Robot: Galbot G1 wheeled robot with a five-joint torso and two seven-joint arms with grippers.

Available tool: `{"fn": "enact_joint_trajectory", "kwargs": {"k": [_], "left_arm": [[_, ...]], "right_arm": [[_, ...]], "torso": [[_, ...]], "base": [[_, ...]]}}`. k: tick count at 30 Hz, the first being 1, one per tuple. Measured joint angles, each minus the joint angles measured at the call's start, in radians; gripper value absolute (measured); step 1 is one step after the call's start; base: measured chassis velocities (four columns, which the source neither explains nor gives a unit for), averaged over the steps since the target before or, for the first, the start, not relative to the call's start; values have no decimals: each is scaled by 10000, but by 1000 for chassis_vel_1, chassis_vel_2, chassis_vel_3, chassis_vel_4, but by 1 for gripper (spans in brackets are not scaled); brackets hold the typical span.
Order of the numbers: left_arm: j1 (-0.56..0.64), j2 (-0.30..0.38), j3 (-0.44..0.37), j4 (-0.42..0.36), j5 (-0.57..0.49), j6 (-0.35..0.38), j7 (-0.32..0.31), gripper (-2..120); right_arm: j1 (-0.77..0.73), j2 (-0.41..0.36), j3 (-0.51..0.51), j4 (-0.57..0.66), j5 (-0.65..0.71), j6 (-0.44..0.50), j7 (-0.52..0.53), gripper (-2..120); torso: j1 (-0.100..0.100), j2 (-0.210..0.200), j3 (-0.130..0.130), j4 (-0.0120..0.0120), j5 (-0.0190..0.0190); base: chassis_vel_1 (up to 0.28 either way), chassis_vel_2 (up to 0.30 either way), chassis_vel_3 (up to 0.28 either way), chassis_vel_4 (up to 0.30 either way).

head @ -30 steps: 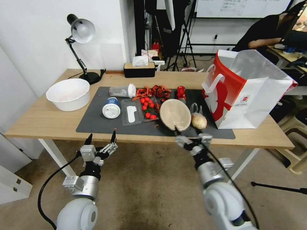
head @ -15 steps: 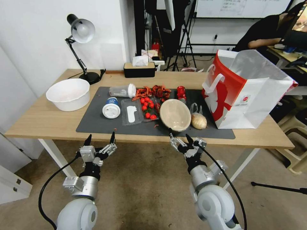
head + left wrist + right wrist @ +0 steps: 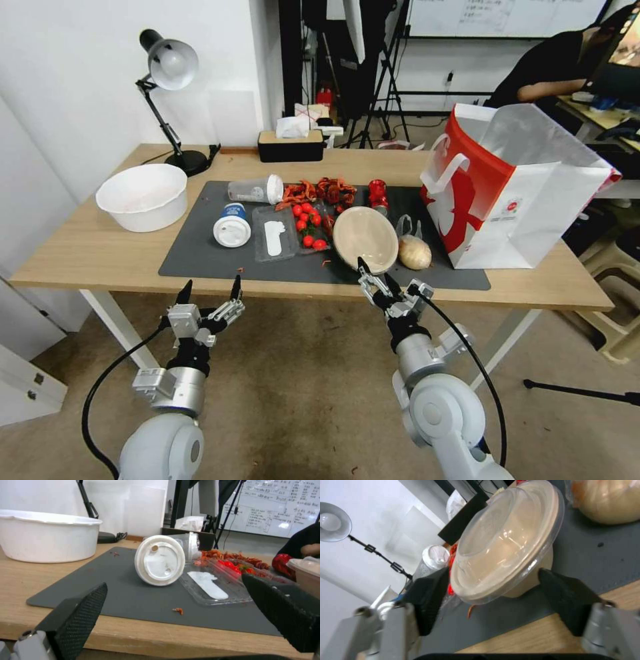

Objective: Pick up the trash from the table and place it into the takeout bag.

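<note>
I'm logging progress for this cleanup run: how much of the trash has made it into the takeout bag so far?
Nothing looks bagged yet. The beige bowl, bagged lump, red can, red shells, clear tray and both white-lidded cups lie on the table. In hand: the right pincer, closing, sits at the bowl's near rim. The left pincer waits open below the table edge. The takeout bag stands beside them.

A white basin [image 3: 141, 195] sits at the left of the frame, with a black lamp [image 3: 168, 73] behind it at upper left. At top centre stands a black tissue box [image 3: 291, 145]; what may be tripod legs [image 3: 380, 93] rise beyond it.
</note>
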Motion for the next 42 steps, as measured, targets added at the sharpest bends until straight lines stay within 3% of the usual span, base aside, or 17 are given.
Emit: {"fn": "enact_joint_trajectory", "kwargs": {"k": [2, 3, 5, 6, 10, 17, 26, 34, 39, 42], "left_arm": [[6, -1, 4, 3, 9, -12, 7, 100], [8, -2, 10, 5, 13, -18, 16, 100], [9, -2, 11, 6, 16, -21, 21, 100], [8, -2, 17, 10, 24, -28, 33, 100], [15, -1, 23, 22, 43, -48, 54, 100], [42, 1, 20, 60, 91, -132, 105, 100], [35, -10, 19, 114, 117, -182, 117, 100], [14, -23, 53, 127, 144, -190, 123, 100], [35, -20, 52, 98, 159, -193, 128, 100], [62, -23, 44, 64, 205, -204, 134, 100]], "right_arm": [[-5, 9, -1, -14, 44, -5, 38, 61], [-9, 18, 1, -16, 111, -18, 81, 51], [-12, 22, 5, -17, 141, -24, 102, 50], [-24, 38, 23, -17, 196, -33, 141, 41], [-37, 64, 47, -30, 230, -30, 165, 31], [-182, 229, 100, -9, 290, 139, 205, 2], [-446, 343, 215, 228, 199, 399, 152, 0], [-638, 133, 597, 1066, 585, 1158, -1110, 0], [-210, -372, 1290, 1882, 1206, 1253, -1768, 0], [880, -1247, 2032, 2354, 1899, 1115, -1621, 0]], "torso": [[0, 0, 0, 0, 1], [0, 0, 0, 0, 0], [0, 0, 0, 0, 1], [0, 0, 0, 0, 0], [0, 0, 0, 0, 0], [0, 0, 0, 0, 0], [0, 0, 0, 0, 2], [0, 0, 0, 0, 1], [0, 0, 0, -3, 3], [0, 0, 0, -2, 3]], "base": [[0, 0, 0, 0], [0, 0, 0, 0], [0, 0, 0, 0], [0, 0, 0, 0], [0, 0, 0, 0], [0, 0, 0, 0], [0, 0, 0, 0], [0, 0, 0, 0], [0, 0, 0, 0], [0, 0, 0, 0]]}}
